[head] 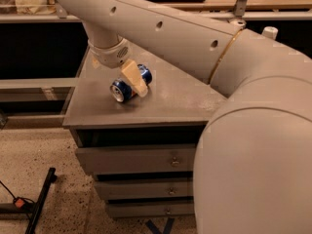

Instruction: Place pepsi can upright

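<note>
**Item: pepsi can**. It is found lying on its side on the cabinet top, toward the left front part and set back a little from the front edge. The wall is dark blue. One silver end is turned to the front left, toward the camera, and the other end is pointed to the rear right. The long axis is thus laid level and runs diagonally across the surface. For the task it is required to be vertical, so the can is judged not yet stood up.

**Item: gripper**. It is carried at the end of the white arm, which is reached in from the upper right and bent down at the wrist. The gripper is set across the can's middle, square to the long axis. This is judged the natural hold for a cylinder that is to be tipped onto one end. Whether the can is actually clamped cannot be told, as the far side of the gripper is hidden.

**Item: drawers**. These are stacked below the top and are all seen closed.
</note>
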### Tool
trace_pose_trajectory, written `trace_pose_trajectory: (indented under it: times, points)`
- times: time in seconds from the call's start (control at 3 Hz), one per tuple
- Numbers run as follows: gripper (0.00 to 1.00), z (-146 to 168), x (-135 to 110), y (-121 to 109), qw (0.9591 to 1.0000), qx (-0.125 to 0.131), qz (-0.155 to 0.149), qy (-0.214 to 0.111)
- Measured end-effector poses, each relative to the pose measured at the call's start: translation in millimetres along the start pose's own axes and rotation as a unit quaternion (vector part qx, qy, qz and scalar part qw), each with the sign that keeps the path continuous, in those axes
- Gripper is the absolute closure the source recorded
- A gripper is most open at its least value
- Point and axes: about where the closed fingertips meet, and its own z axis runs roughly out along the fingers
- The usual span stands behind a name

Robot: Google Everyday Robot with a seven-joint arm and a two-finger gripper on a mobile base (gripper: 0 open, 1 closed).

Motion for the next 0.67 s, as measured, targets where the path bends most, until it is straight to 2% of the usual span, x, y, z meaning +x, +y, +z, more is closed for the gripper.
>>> trace_pose_trajectory:
  times: [0.33,0.67]
  points:
    - [0.17,13.9,-0.4,4.9,0.9996,-0.017,-0.005,-0.022]
    - [0.41,19.9,0.5,10.6,0.9992,-0.023,-0.003,-0.032]
